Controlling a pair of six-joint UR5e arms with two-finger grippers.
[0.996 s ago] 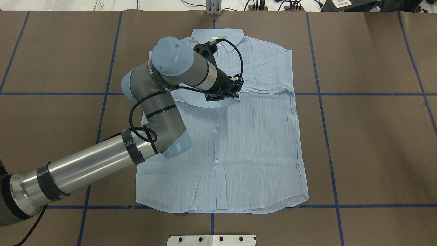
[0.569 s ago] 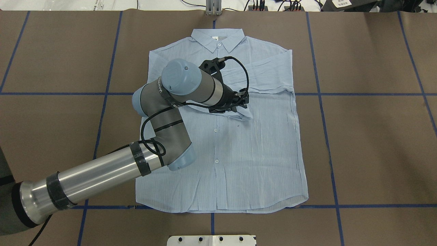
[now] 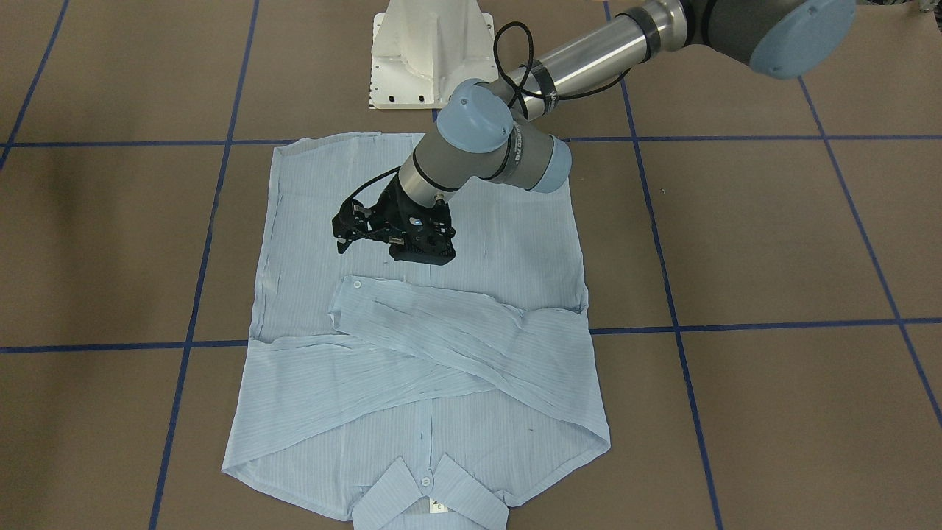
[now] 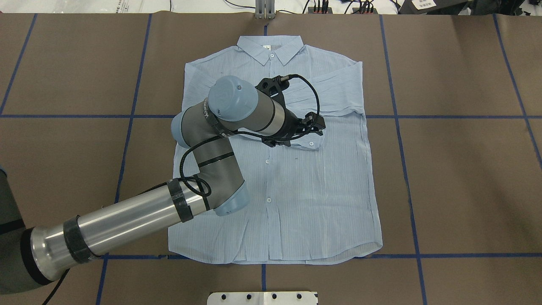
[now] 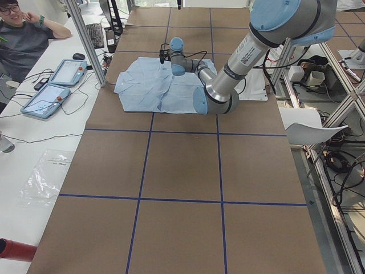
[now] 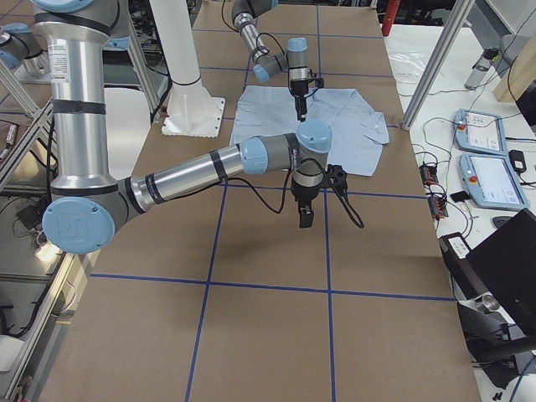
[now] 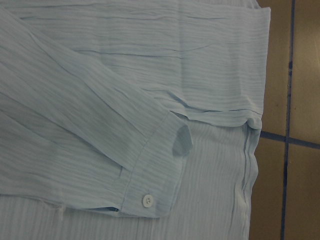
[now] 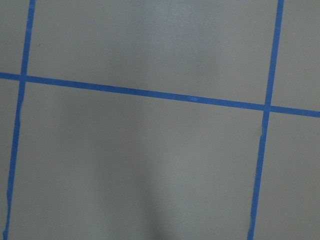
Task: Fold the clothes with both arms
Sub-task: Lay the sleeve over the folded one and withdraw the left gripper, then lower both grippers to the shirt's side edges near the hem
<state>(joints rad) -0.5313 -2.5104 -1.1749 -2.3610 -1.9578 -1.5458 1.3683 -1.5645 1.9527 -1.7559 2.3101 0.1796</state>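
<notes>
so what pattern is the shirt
The shirt is pale blue with fine stripes, clearest in the left wrist view.

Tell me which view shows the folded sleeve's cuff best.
Left wrist-mounted: the cuff lies near the middle, button visible, flat on the shirt. Front-facing shows it small; overhead, the left gripper partly covers it; side views are too distant.

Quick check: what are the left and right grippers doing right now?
Left gripper: above the shirt, holding nothing; jaws open.
Right gripper: over bare table, holding nothing; jaws open or closed cannot be told.
</notes>
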